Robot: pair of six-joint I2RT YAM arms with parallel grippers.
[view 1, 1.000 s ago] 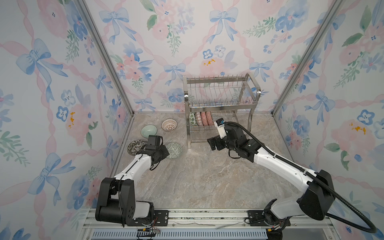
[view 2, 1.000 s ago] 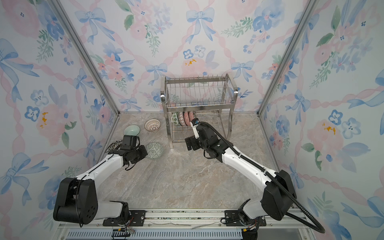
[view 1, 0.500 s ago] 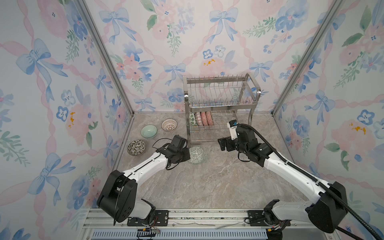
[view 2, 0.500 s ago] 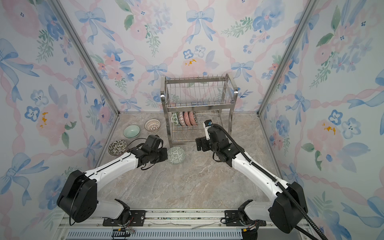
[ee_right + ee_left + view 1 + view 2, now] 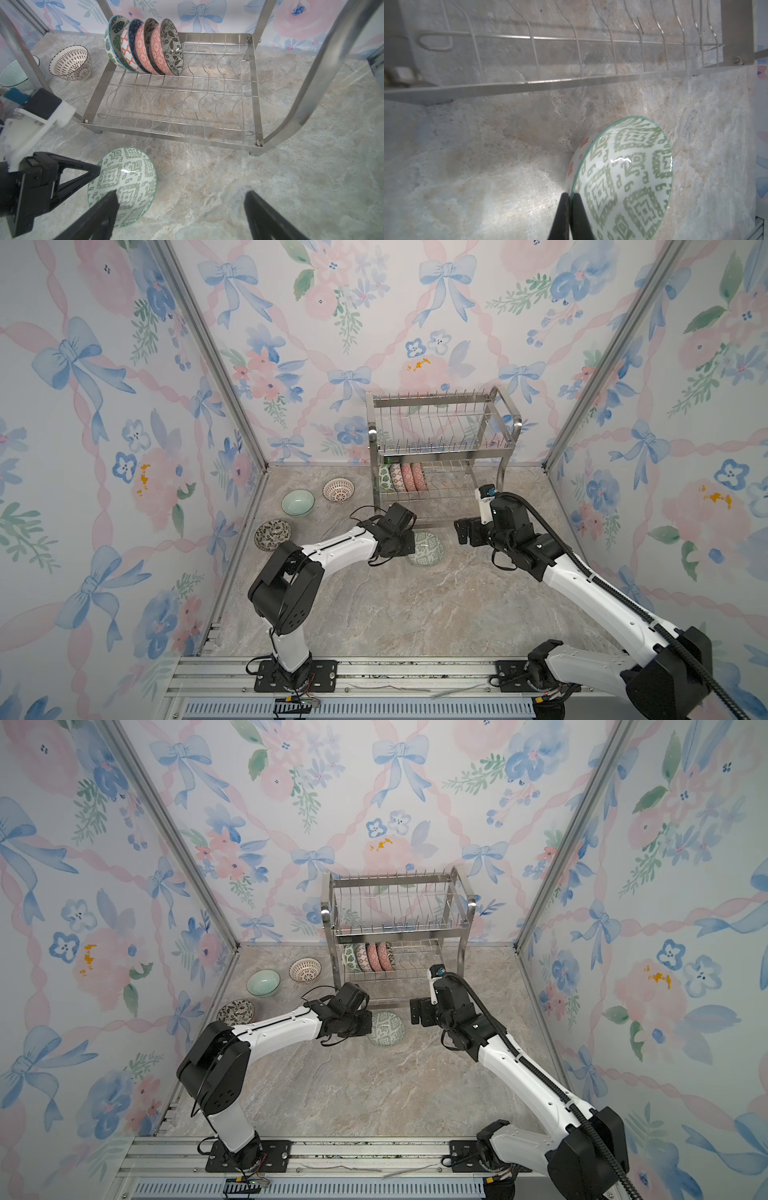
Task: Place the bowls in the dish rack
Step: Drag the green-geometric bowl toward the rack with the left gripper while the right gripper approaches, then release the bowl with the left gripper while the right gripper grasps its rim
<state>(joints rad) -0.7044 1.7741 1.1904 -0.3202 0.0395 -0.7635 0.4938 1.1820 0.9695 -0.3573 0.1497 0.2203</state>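
Above the marble tabletop (image 5: pixel 415 614), left gripper (image 5: pixel 570 194) pinches the green geometric bowl (image 5: pixel 629 172); right gripper (image 5: pixel 180 195) spread wide.

No legible text, label, brand, number or sign is noted on any surface in the views examined.

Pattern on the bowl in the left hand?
Green geometric diamonds on white bowl; clearest in left wrist view.

Both arms reaching forward, left claw (image 5: pixel 570 195) pinched shut on bowl (image 5: pixel 623 176) rim, right claw (image 5: pixel 180 195) spread wide
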